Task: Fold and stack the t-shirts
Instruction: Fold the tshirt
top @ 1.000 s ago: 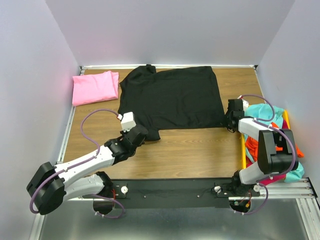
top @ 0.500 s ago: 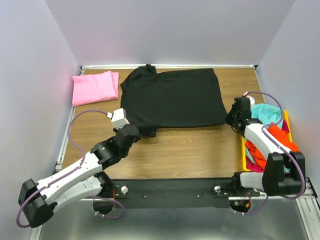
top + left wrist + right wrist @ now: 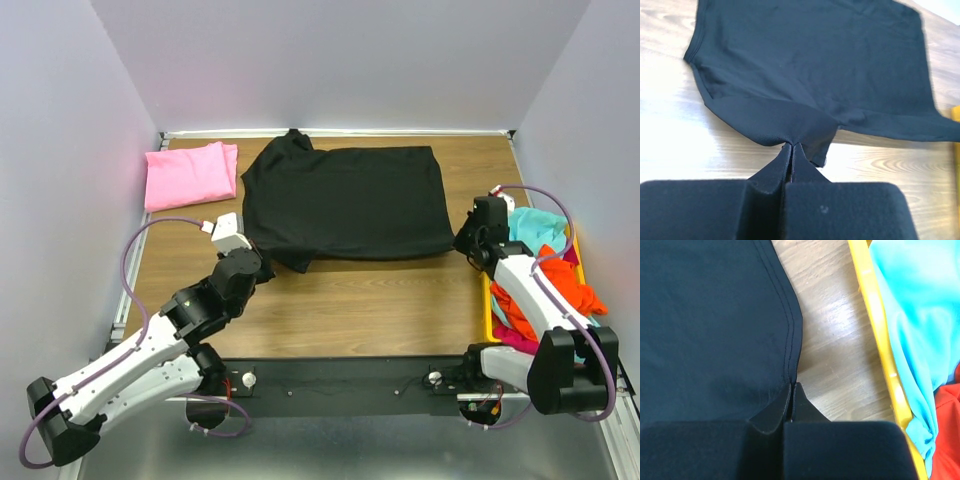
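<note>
One soft, plain black t-shirt (image 3: pixel 345 200) lies spread across the upper middle of the top view on the brown wood-grain table (image 3: pixel 380 300), mostly flat, with a sleeve bunched into a small peak at the upper left of the cloth. One pink t-shirt (image 3: pixel 190 173), folded into a compact rectangle, sits at the upper left of the frame, beside the black one and apart from it. Two arms reach in from the bottom edge. The left gripper (image 3: pixel 791 146) is clenched on the lower left edge of the black t-shirt, its two dark fingers pressed together with a gathered fold of cloth pinched between the tips. The right gripper (image 3: pixel 791 386) is likewise clamped tight on the stitched hem at the shirt's lower right corner, just beside the one yellow plastic bin (image 3: pixel 875 305) that runs along the right edge of the frame. In that bin lies a loose heap showing three colours: teal cloth (image 3: pixel 535 227) at the top, orange cloth (image 3: pixel 545 290) in the middle and magenta cloth (image 3: pixel 515 337) lowest; how many shirts make up the heap cannot be told.
</note>
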